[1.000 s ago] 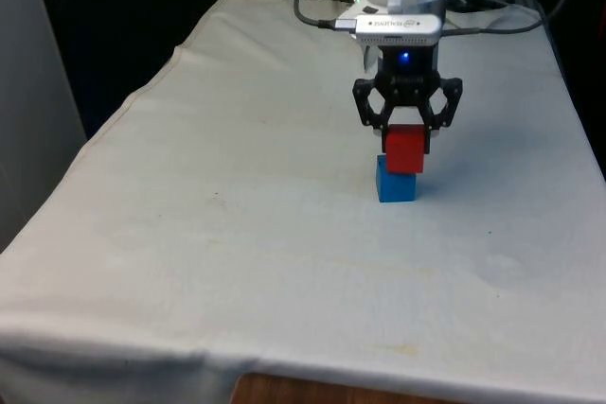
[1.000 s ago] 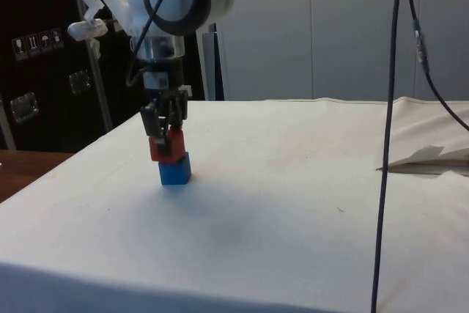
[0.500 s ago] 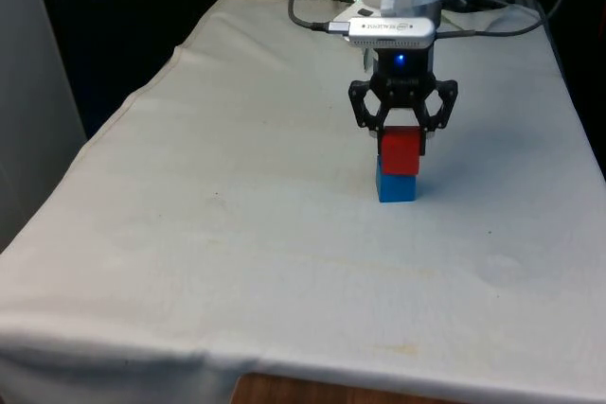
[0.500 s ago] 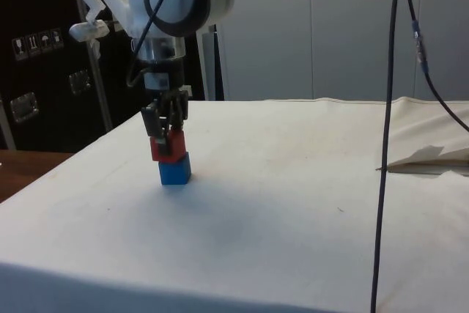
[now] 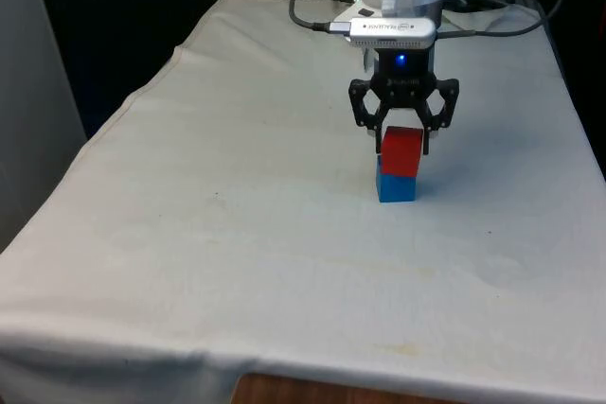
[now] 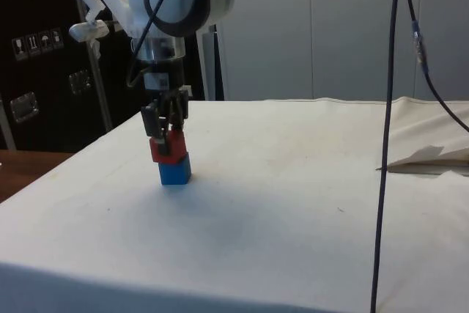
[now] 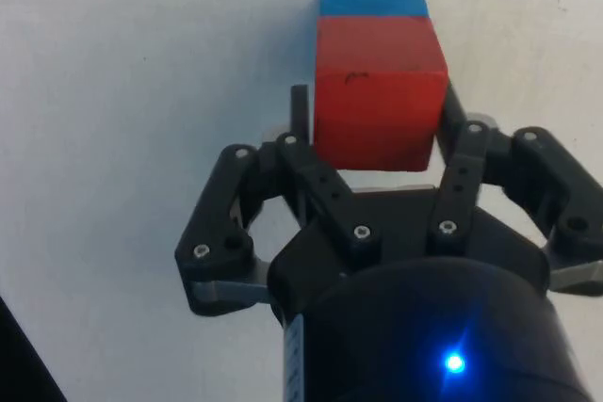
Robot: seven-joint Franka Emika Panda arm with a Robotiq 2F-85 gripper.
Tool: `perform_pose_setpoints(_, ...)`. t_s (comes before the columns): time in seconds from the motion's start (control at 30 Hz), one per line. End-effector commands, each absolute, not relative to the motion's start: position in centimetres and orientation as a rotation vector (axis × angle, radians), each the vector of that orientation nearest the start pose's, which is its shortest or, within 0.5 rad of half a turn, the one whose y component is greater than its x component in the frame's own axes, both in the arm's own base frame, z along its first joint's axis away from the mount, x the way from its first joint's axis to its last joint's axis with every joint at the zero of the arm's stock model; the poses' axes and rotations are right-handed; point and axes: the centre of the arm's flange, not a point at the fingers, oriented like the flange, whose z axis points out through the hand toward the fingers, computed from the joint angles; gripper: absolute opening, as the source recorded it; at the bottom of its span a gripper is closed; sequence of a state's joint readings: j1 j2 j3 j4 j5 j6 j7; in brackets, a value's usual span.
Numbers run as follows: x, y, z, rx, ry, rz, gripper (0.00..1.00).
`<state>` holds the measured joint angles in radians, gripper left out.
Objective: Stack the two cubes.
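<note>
On the white-clothed surface (image 5: 237,234), toward the front view's right, the red cube (image 5: 401,151) has come down off-centre onto the blue cube (image 5: 396,187). The jaws (image 5: 403,147) still straddle it, seemingly loosened; stacking looks nearly finished.

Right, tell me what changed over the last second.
The pincer carried the red cube slightly toward the front view's left and down, and it now sits off-centre on the blue cube. The fingers have opened a little at the red cube's sides. The blue cube stayed put on the white cloth.
</note>
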<state>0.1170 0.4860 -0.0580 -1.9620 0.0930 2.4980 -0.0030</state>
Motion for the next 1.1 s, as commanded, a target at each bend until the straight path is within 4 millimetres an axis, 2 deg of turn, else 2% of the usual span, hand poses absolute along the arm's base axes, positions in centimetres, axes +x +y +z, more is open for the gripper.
perform_pose_setpoints(0.0,62.2,3.8,22.9,-3.108,0.006,-0.079,0.32)
perform_pose_setpoints(0.2,62.2,3.7,22.9,-3.109,0.007,-0.077,0.92)
perform_pose_setpoints(0.23,62.2,3.8,22.9,-3.108,0.006,-0.079,0.92)
perform_pose_setpoints(0.27,62.2,3.8,22.9,-3.108,0.006,-0.079,1.00)
perform_pose_setpoints(0.53,62.2,3.7,23.0,-3.109,0.007,-0.080,1.00)
perform_pose_setpoints(0.67,62.3,3.7,25.0,-3.106,0.011,-0.088,1.00)
perform_pose_setpoints(1.0,62.4,3.7,28.0,-3.101,0.015,-0.100,1.00)
perform_pose_setpoints(1.03,62.4,3.7,27.5,-3.099,0.010,-0.107,1.00)
perform_pose_setpoints(1.07,62.4,3.7,28.6,-3.100,0.016,-0.102,1.00)
